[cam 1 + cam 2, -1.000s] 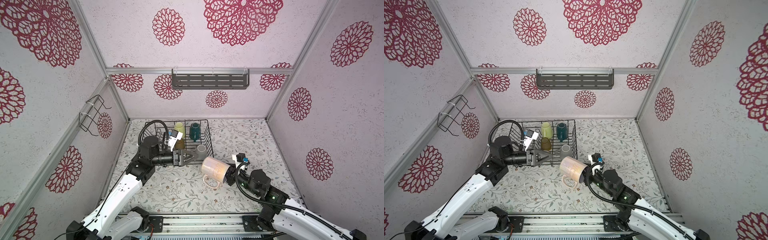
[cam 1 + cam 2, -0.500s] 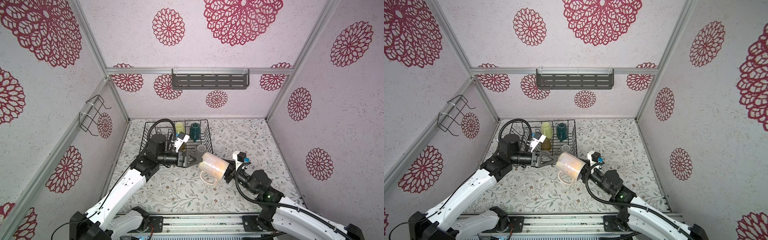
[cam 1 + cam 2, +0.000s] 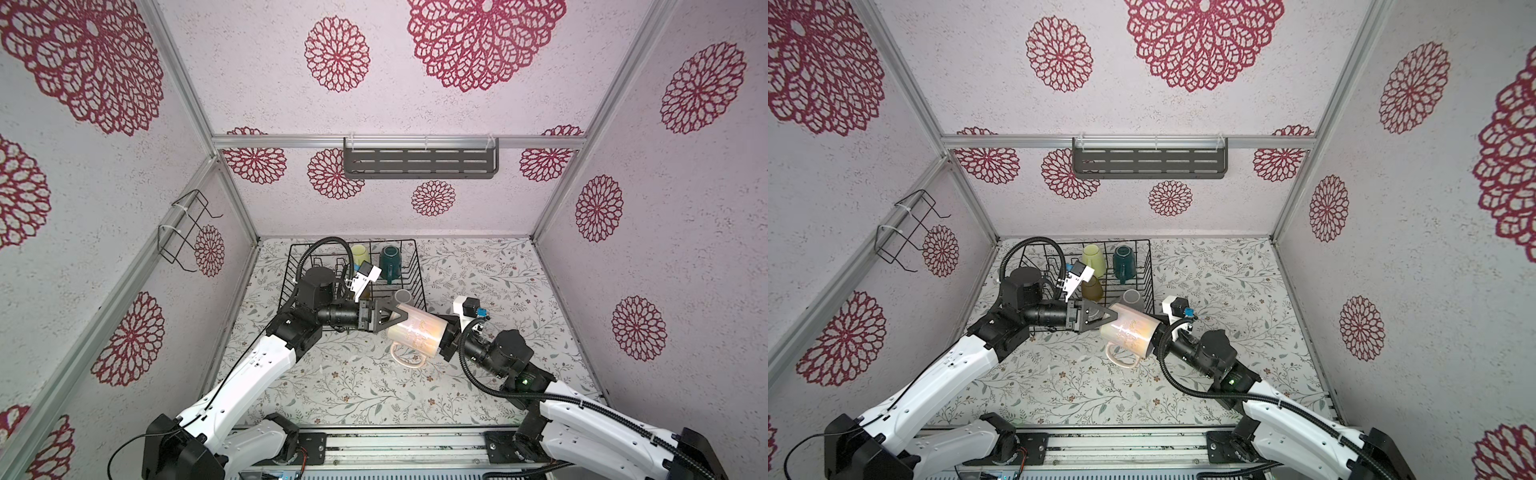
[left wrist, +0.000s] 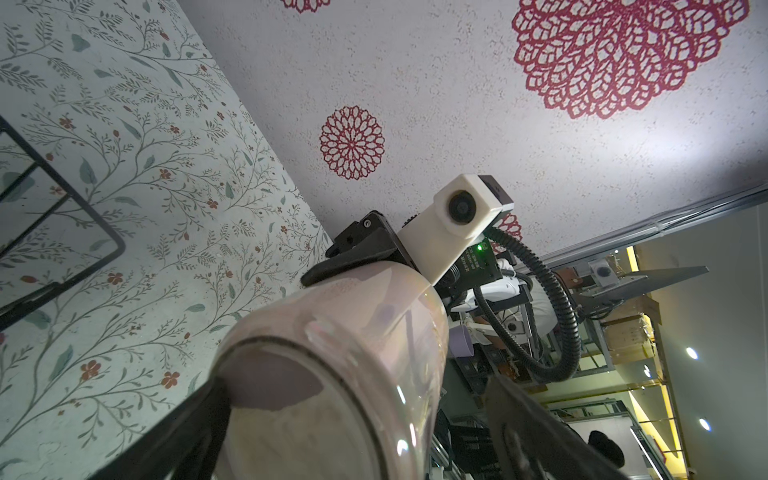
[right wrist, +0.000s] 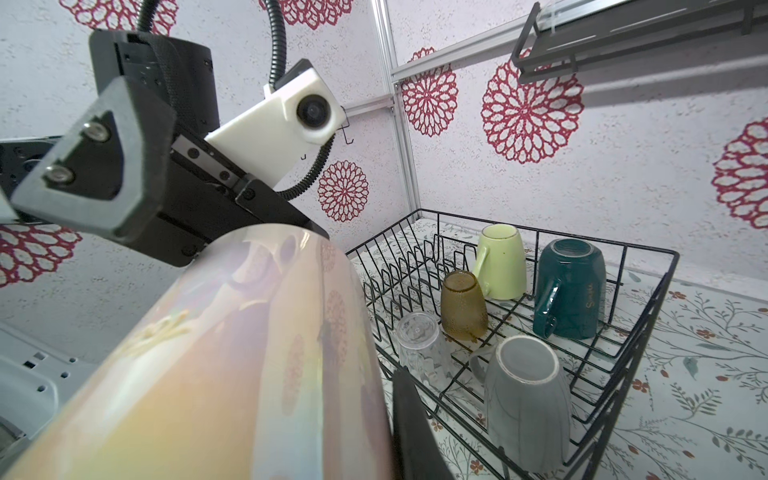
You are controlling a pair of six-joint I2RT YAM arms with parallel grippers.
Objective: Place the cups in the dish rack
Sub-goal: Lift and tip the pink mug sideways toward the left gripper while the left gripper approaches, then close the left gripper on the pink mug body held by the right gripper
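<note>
Above the floral bench (image 3: 478, 270), just beside the dish rack (image 3: 417, 274) holding five upturned cups (image 5: 569, 286), the pink mug (image 3: 415, 334) hangs sideways, right fingers (image 4: 353, 259) clenched on one end, left fingers (image 3: 392, 312) released around the other: seemingly a handover, needing the left to close before the right lets go.

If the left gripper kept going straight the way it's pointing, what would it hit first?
The pink mug, held sideways by the right gripper. The open left gripper straddles its near end, so contact looks imminent.
</note>
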